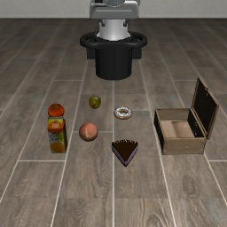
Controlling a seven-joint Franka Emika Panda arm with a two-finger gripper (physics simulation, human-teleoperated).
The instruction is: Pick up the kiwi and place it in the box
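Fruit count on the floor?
3. Kiwi, nearest the robot base; red fruit at the exterior view's left, on the base side of the bottle; peach right of the bottle in that view. None look hidden.

Olive-green kiwi (94, 101), brown wooden box (183, 147)

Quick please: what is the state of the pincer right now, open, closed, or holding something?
Pincer: its state cannot be told.
The kiwi lies alone on the floor, not held.
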